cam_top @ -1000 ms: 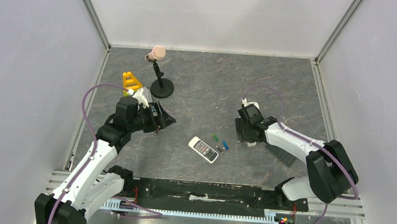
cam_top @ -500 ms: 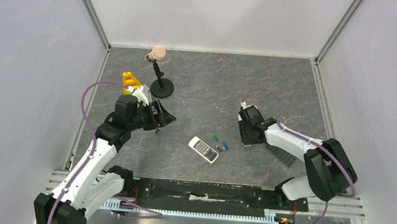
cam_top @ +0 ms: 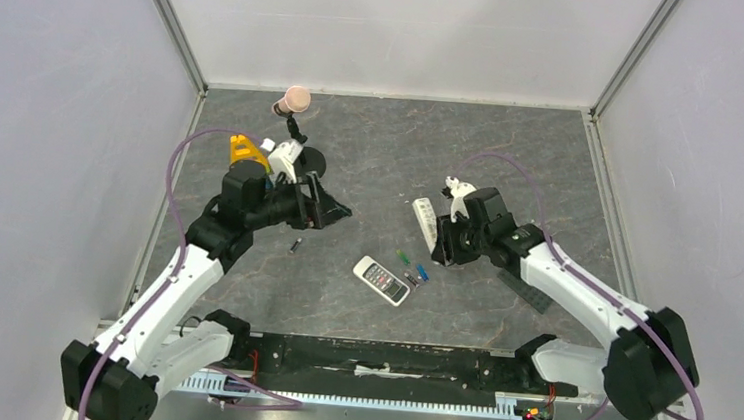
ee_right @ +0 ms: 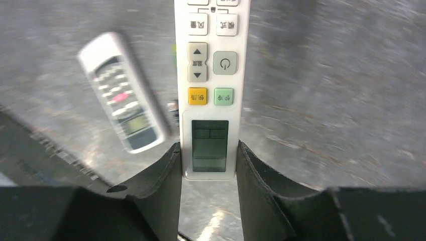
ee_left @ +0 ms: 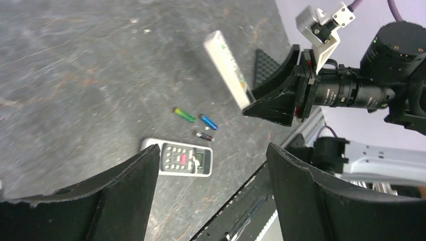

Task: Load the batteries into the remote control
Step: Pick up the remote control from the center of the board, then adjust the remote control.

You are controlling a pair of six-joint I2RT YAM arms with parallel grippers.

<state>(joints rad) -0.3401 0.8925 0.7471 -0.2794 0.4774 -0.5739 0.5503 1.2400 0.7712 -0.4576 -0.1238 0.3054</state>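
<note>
R gripper up w/ slim remote

- I read this as a robotics lab test cell, not a home or a shop.
- Plain pale panel walls close it in beyond the jaws and on both outer sides of them, joined by bare aluminium corner posts.
- Beneath the jaws lies a dark grey marbled tabletop.
- Behind the jaws, two white-and-black robot arms rise from a black mounting bar fixed to a ribbed aluminium rail.
- Thin purple cables loop in the open behind each set of jaws.
- Past my left jaws, a black cylindrical gripper body sits just behind the right jaws.
</note>
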